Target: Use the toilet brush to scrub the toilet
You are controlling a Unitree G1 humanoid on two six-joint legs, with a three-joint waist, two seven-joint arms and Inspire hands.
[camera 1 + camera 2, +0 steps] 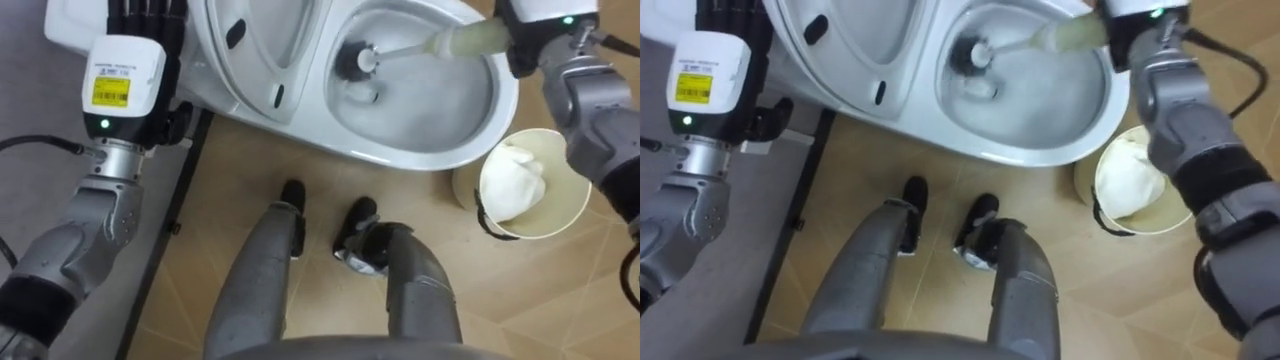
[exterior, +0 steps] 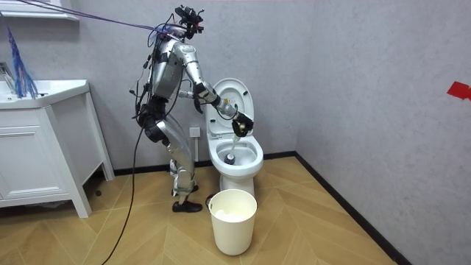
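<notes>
The right hand (image 1: 538,35) is clenched round the handle of the toilet brush (image 1: 450,42), whose head sits deep in the toilet bowl (image 1: 420,153) (at the drain); the left hand (image 1: 145,20) is by the raised lid (image 1: 255,70), its fingers cut off, so I cannot tell their state; 1 white bin (image 1: 565,170) stands just beside the bowl.

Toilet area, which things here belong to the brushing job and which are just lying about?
Part of the job:
toilet
brush, its head down inside the toilet
right hand, gripping the brush

Just about:
white bin on the floor beside the toilet
white cabinet against the wall
left hand, away from the brush
</notes>
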